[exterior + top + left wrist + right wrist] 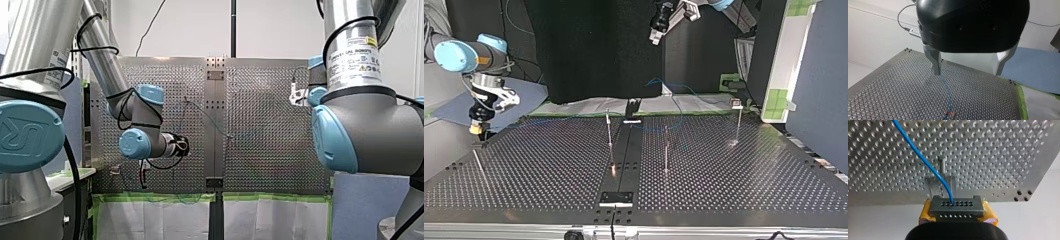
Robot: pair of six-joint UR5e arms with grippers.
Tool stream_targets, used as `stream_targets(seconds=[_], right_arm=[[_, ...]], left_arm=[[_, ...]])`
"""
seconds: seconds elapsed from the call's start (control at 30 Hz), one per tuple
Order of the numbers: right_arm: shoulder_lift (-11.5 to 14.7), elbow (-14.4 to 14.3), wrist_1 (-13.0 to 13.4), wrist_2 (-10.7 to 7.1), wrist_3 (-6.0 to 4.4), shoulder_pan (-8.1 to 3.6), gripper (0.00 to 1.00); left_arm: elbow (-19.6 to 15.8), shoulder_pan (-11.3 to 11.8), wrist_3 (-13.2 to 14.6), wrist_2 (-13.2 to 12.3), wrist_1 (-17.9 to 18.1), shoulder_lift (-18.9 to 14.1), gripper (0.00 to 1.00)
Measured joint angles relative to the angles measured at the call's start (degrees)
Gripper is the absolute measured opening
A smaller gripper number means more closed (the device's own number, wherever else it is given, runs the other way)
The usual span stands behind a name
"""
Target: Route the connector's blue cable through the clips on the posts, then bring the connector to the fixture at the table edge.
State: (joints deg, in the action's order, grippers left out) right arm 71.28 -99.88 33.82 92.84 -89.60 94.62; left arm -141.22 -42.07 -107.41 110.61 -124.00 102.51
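My right gripper (957, 208) has its yellow pads (925, 216) shut on the grey connector (956, 206). The blue cable (923, 157) runs out of the connector over the perforated table. A small metal fixture (940, 185) stands just ahead of the connector at the table's edge. In the top view my right gripper (478, 130) hangs low at the table's left edge. The blue cable (679, 107) loops near the far edge, by three thin posts (609, 132) (666, 150) (738, 125). My left gripper (655, 36) is raised high and open; its metal fingers (935, 62) hold nothing, above the cable (948, 96).
A dark rail (624, 150) runs down the table's middle to a bracket (616, 198) at the near edge. Green tape and white sheeting (589, 106) line the far edge. A blue cloth (519, 97) lies behind my right gripper.
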Motion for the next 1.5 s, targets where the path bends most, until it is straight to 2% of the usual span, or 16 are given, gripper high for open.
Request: stream_targets(seconds=[0.2, 0.4, 0.8, 0.97, 1.2, 1.5], right_arm=[[-1.18, 2.07, -2.36, -1.74, 0.47, -2.43, 0.0], [-3.22, 3.73, -5.03, -4.4, 1.15, -3.68, 0.0], [-3.95, 6.64, -7.45, -9.76, 1.98, -5.02, 0.0], [-4.04, 7.61, -7.56, -11.78, 2.06, -5.36, 0.0], [-4.14, 8.94, -8.32, -15.03, 2.04, -6.44, 0.0], [-4.36, 9.46, -9.13, -19.46, 2.18, -7.7, 0.0]], left_arm=[[0.06, 0.21, 0.01, 0.0, 0.05, 0.0, 1.0], [0.22, 0.42, 0.01, 0.0, -0.01, 0.0, 1.0], [0.41, 0.86, 0.43, 0.05, -0.41, -0.04, 1.0], [0.68, 1.14, 0.8, 0.2, -1.21, -0.06, 1.0], [1.4, 1.33, 1.81, 1.13, -3.04, -0.05, 1.0], [1.48, 1.36, 1.98, 1.2, -3.46, -0.06, 1.0]])
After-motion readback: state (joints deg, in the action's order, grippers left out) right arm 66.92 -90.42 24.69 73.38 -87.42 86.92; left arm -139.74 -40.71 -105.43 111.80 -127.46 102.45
